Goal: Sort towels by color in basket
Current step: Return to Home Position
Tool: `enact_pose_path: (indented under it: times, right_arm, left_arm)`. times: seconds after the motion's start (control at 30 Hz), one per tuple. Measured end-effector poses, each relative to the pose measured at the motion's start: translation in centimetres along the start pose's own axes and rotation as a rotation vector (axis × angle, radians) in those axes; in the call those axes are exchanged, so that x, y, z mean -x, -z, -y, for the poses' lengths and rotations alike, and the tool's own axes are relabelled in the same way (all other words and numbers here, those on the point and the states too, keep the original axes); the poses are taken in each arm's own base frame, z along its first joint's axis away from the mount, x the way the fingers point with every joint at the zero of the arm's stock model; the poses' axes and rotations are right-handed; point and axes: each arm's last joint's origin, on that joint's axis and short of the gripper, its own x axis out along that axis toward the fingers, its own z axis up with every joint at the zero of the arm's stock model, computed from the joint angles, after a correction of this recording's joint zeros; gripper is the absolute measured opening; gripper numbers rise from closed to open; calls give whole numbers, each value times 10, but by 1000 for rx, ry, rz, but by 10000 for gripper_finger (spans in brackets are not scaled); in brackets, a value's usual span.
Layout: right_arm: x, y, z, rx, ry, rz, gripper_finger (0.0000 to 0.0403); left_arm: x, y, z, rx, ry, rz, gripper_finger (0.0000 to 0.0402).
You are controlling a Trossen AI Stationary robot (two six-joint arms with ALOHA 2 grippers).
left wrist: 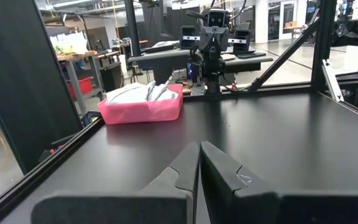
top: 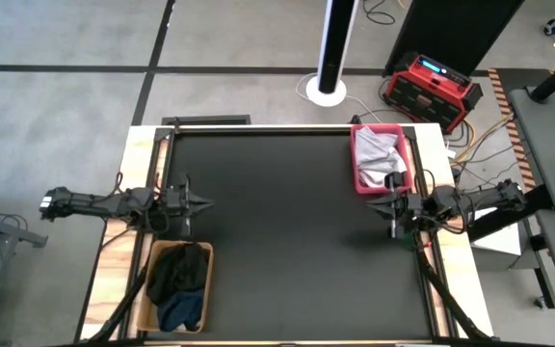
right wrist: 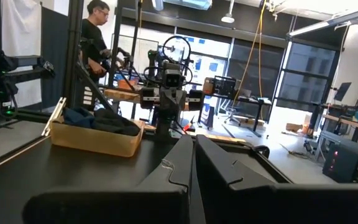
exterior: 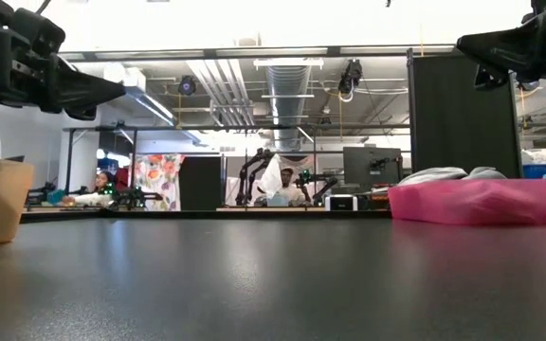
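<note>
Left hand [top: 203, 203] held over left edge of black tabletop [top: 277, 251], fingers pressed together, nothing gripped. Black and navy cloth towels [top: 181, 280] piled in tan rectangular bin [top: 208, 289] just beside it. Light grey and white cloth towels [top: 379, 154] piled in pink rectangular bin [top: 357, 179] at right edge. Right hand [top: 382, 204] held near it, clenched, empty.

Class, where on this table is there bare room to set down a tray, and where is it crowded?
Bare: the whole middle of the black tabletop, between the left gripper and the right gripper. Crowded: the far right corner, where the pink bin holds pale towels, and the near left corner, where the tan bin holds dark towels.
</note>
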Motion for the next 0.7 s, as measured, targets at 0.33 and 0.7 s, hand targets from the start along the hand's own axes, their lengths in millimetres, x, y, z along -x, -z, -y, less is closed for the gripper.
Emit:
enact_pose_path:
  times: [0.33, 0.7]
  right_arm:
    - [0, 0, 0, 0, 0, 0, 13]
    - [0, 0, 0, 0, 0, 0, 13]
  left_arm:
    - [-1, 1, 0, -2, 1, -12, 0]
    - [-1, 1, 0, -3, 2, -15, 0]
